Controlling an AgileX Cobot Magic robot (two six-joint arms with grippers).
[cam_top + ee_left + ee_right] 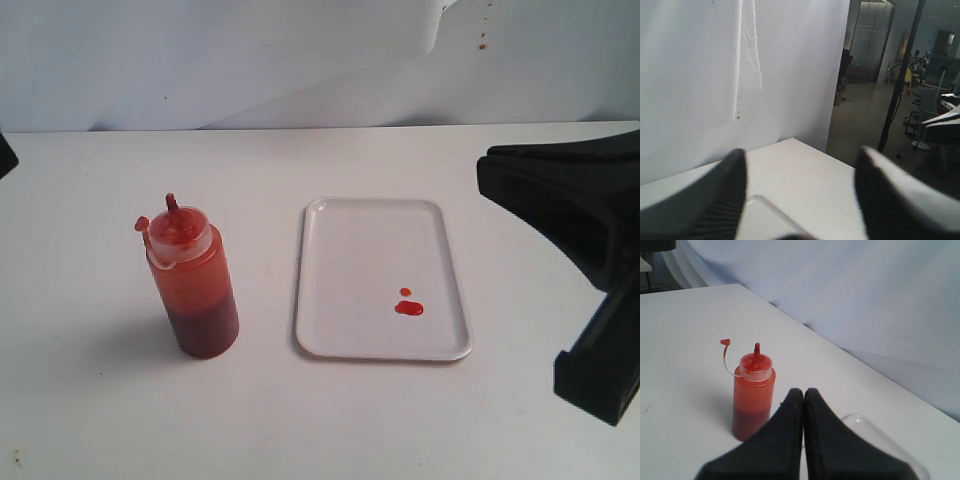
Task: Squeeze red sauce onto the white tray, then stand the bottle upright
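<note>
The bottle stands upright on the table, left of the white tray, with its cap hanging off on its tether. It also shows in the right wrist view as the bottle. Two small blobs of red sauce lie on the tray's near right part. My right gripper is shut on nothing and points toward the bottle from across the tray's corner. Its black arm hangs at the right, off the tray. My left gripper is wide open and empty off at the left, well away from the tray.
A white backdrop rises behind the table, with a few red specks on it. The table's right edge drops to an open room. A dark bit of the left arm shows at the left border.
</note>
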